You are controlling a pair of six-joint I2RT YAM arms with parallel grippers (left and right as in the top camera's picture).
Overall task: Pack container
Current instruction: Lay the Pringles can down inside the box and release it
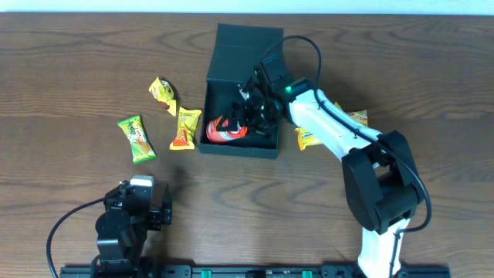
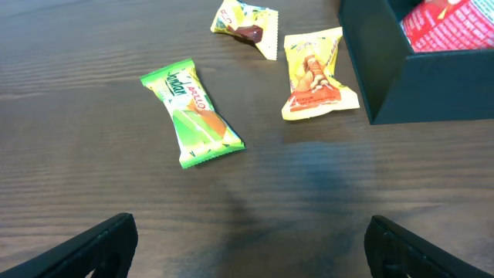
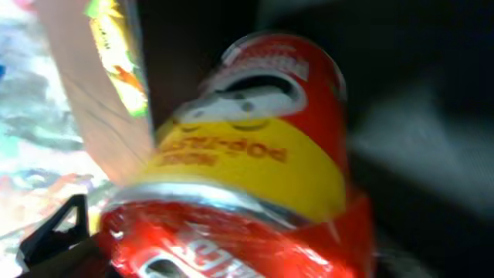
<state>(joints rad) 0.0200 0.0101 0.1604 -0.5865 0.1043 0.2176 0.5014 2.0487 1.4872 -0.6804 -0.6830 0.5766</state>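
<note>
overhead: my right gripper (image 1: 258,114) sits inside the container (image 1: 243,50), just above the chip can (image 1: 225,130) lying in its near-left corner; right arm nearer, left gripper (image 1: 147,194) well apart | left wrist: left gripper wide, green packet (image 2: 197,116) left of the container | right wrist: can fills view, lengthwise ahead; right gripper's state I cannot tell

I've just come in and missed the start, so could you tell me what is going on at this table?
The robot is packing snacks into the box. The right gripper is down inside it, over a red can lying there; whether it grips the can I cannot tell. The left gripper is open and idle. A green packet, a yellow packet and an orange packet lie left of the box; a fourth packet lies right of it.
</note>
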